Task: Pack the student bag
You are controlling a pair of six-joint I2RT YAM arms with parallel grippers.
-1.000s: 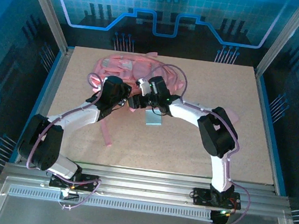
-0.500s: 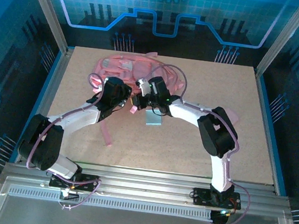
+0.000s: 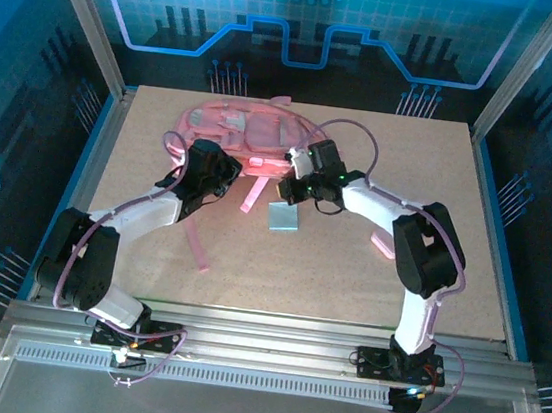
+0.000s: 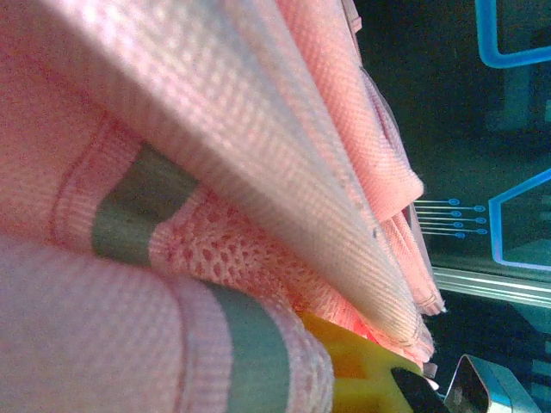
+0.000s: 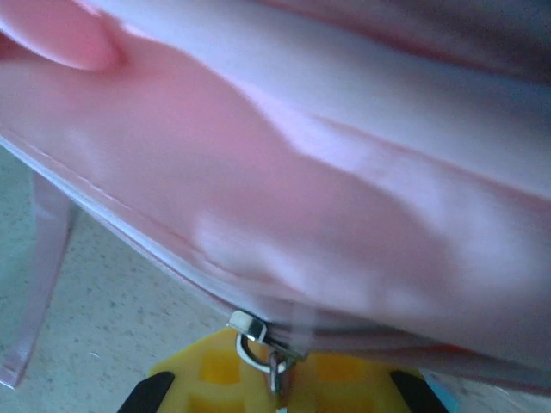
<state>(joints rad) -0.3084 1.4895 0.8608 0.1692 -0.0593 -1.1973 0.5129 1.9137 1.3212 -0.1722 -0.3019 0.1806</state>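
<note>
The student bag is a soft pink backpack lying at the back middle of the table. My left gripper is at its front left edge and shut on a fold of the pink and grey fabric; one yellow finger shows under the cloth. At the bag's front right corner, my right gripper is shut on the metal zipper pull, which hangs from the slider between the yellow fingers. The bag's smooth pink panel rises just above them.
A flat grey-blue rectangular item lies on the table just in front of the bag. Loose pink straps trail forward and to the front left. Another pink strip lies under the right arm. A metal frame borders the table.
My right gripper has shut on the zipper pull and moved to the right along the bag's front edge. The left gripper has stayed shut on the fabric, almost in place.
</note>
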